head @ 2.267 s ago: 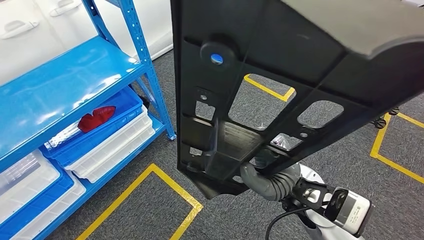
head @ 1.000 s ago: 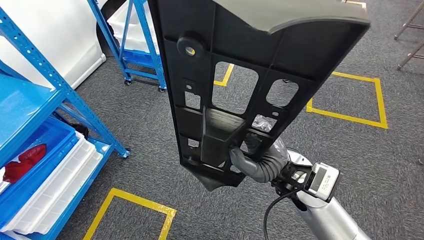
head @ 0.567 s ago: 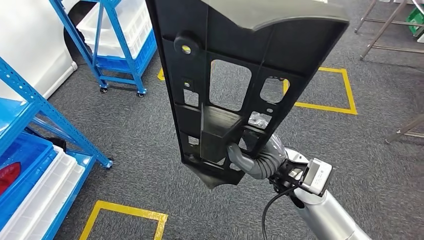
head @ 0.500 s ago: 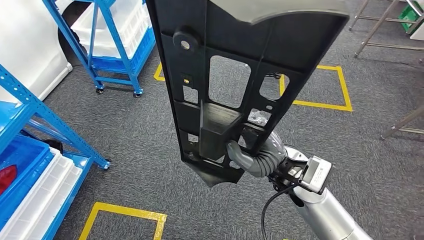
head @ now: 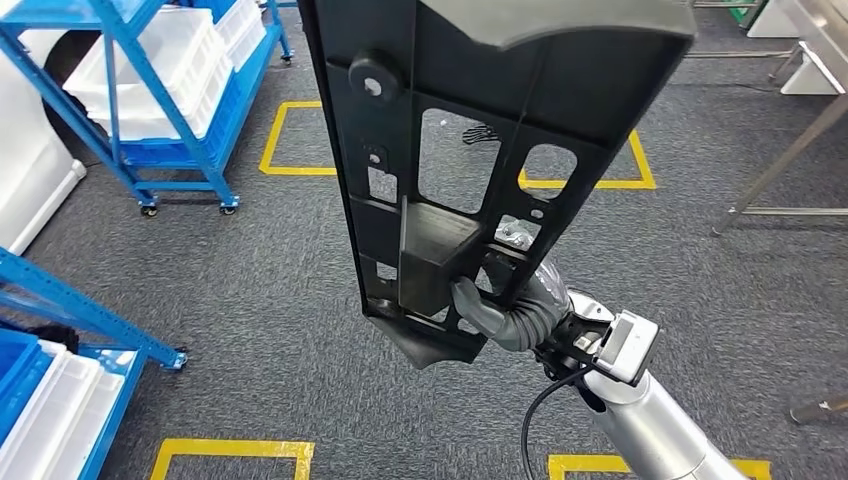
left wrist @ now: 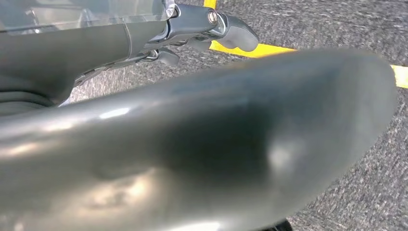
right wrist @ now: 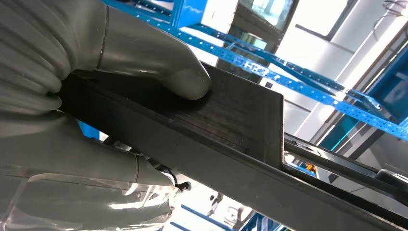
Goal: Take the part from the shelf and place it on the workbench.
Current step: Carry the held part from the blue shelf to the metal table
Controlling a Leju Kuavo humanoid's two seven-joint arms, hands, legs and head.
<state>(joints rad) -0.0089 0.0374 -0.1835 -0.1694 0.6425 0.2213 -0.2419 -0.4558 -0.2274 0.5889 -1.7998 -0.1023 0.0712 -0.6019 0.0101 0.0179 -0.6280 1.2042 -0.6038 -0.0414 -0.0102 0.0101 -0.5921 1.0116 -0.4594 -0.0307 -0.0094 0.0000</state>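
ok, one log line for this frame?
phase: carrying | right hand: grips large black plastic panel part, upright | left hand: cannot tell | floor: grey carpet, yellow tape

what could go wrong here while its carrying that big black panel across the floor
The right robot hand grips the black panel only near its lower end, so the tall upper part could tip or slip in the grasp. The panel also covers much of the head view, so the blue wheeled rack and the metal table legs nearby may be hard to judge; the panel's top edge might clip one of them during a turn.
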